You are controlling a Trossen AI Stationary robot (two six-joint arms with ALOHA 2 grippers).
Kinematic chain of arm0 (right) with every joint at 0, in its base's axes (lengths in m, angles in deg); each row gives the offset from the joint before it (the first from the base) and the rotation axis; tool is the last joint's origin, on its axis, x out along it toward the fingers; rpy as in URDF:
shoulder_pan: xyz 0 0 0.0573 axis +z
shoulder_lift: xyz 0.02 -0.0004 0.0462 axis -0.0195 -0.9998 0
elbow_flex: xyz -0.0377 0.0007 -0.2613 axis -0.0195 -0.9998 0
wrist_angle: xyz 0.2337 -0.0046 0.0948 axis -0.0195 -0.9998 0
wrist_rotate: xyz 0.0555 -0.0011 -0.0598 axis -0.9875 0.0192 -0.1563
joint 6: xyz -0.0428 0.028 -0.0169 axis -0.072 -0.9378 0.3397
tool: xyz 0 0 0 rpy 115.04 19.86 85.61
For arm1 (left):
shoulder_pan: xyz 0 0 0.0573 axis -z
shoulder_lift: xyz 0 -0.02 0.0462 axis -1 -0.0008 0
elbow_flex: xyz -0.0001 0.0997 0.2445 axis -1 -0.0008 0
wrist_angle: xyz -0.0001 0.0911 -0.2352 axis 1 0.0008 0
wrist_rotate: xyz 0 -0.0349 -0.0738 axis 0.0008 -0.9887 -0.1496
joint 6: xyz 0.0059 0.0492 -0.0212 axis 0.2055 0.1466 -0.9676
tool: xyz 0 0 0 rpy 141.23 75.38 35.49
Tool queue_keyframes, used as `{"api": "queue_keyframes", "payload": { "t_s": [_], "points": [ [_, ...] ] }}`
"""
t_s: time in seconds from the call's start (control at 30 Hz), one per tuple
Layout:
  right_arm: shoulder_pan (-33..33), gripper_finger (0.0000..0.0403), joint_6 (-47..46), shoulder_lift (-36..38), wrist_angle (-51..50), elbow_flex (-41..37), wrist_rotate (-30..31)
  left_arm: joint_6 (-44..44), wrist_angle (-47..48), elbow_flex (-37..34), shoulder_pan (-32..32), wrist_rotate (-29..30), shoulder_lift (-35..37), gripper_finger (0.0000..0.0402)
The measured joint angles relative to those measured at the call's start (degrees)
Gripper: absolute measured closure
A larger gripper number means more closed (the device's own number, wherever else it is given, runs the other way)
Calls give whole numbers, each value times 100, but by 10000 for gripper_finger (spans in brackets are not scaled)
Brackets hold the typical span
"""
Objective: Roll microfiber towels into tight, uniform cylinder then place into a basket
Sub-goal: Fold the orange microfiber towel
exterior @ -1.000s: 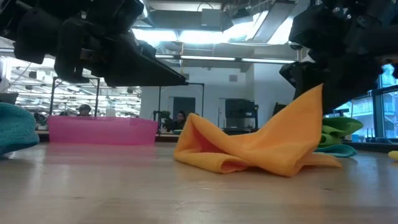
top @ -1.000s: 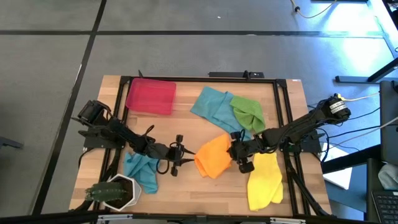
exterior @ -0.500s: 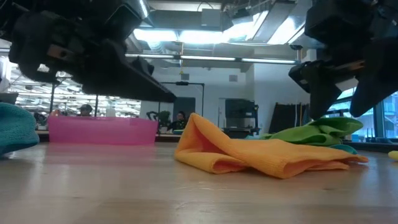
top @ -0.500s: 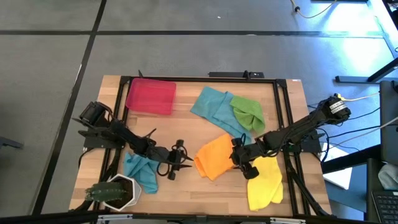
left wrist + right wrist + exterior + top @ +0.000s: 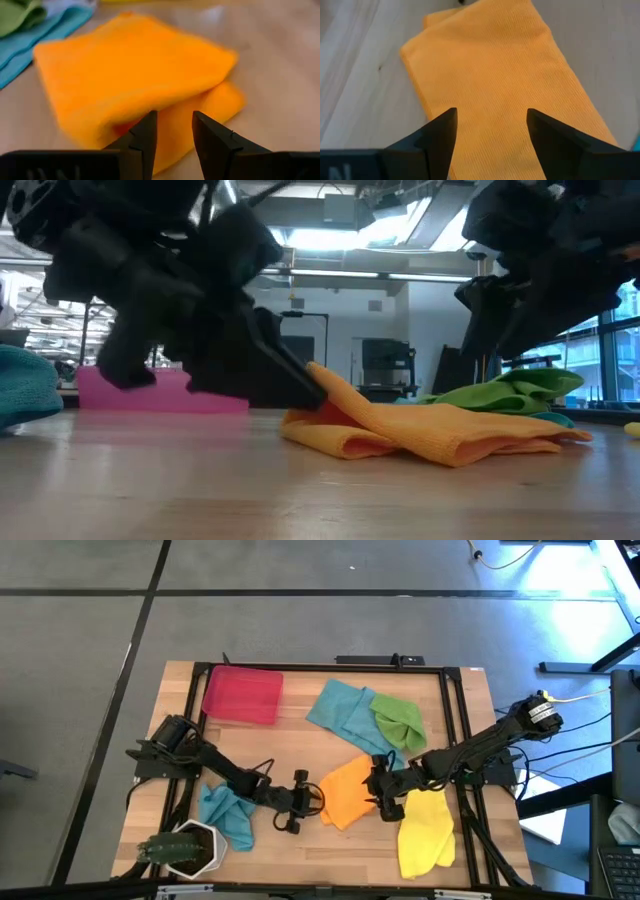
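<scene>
Folded towel (image 5: 345,790) mid-table – left claw (image 5: 314,802) at its left edge, right claw (image 5: 381,798) over right.

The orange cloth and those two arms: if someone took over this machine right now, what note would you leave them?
Left gripper: jaws open, at the edge of the orange towel, not gripping it.
Right gripper: jaws open above the same towel, holding nothing.
Orange towel lies loosely folded mid-table. Teal towel and green towel lie behind it, yellow towel to the right, another teal towel near the left arm.
Basket: no towel in it.
Done: nothing rolled. Left: roll all five and place them in the basket.
</scene>
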Motion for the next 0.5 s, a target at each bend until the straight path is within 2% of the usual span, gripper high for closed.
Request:
{"api": "queue_keyframes", "payload": {
  "t_s": [0.23, 0.5],
  "points": [
    [0, 175, 5, -852, 993, 2, -2, -417, 460, 114, -136, 237, -4, 288],
    [0, 251, -5, -1613, 1712, 2, -112, -544, 451, 117, -177, 1121, -4, 288]
  ]
}}
